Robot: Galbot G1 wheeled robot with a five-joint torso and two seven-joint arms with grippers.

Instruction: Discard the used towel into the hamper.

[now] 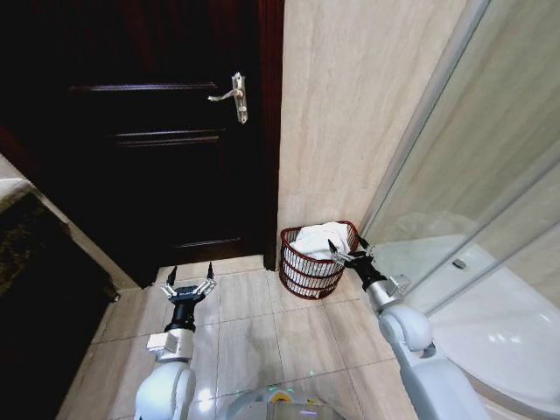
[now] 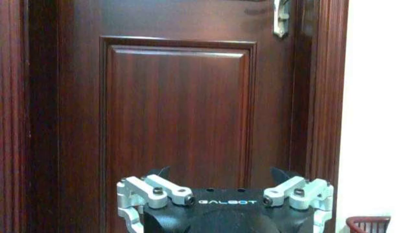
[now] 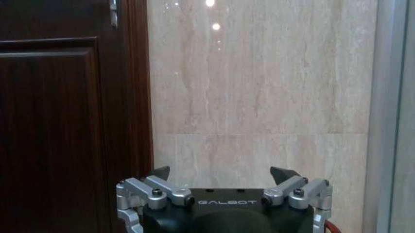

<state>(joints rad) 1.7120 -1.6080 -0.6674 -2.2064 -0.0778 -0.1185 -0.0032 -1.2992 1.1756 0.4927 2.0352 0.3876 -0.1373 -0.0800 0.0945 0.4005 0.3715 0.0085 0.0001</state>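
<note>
**Ana:** Right, starting at the left: the left gripper [image 1: 190, 287] hangs low over the pale glossy floor tiles [image 1: 262, 332], facing the dark panelled wooden door [image 1: 157, 131]. Its fingers are spread wide with nothing between them. It looks idle.

**Ben:** And a metal lever handle [image 1: 234, 94] up on that door. Moving right?

**Ana:** The hamper [image 1: 315, 262], a small round reddish-brown wire basket with flaring see-through sides, sits on the floor against the beige stone-look wall [image 1: 350, 105], in the corner beside the shower's glass panel [image 1: 490, 175]. The white towel [image 1: 319, 241] lies bunched inside, soft and crumpled, heaped to the rim.

**Ben:** And the right gripper [image 1: 350, 249]?

**Ana:** Right over the hamper's rim, fingers apart, gripping nothing, as far as the head view shows.

**Ben:** So what's the danger?

**Ana:** Cloth catching a pointed fingertip as the arm lifts could drag the towel back out. That light basket could also tip if nudged, and the glass sits close to the elbow.
</note>
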